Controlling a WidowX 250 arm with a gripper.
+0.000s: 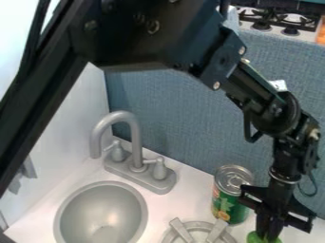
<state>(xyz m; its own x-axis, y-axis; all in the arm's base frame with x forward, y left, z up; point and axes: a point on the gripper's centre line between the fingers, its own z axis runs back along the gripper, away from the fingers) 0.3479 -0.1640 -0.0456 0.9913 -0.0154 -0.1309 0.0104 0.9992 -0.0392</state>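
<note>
Low at the right, the black gripper (270,228) hangs down near the bottom edge, to the right of a can. Its fingers are close together, shut on a bright green object (259,238), which is cut off by the bottom edge. The can (230,199) has a green label and a bare metal lid, and stands upright on the white counter (184,190). Just left of the can's base lies a round grey piece with raised bars (196,228), partly cut off below.
A grey sink basin (101,213) is at the lower left, with a grey faucet (136,147) behind it. A blue-grey textured panel (184,123) rises behind the counter. A stove top (273,19) shows beyond it at the upper right.
</note>
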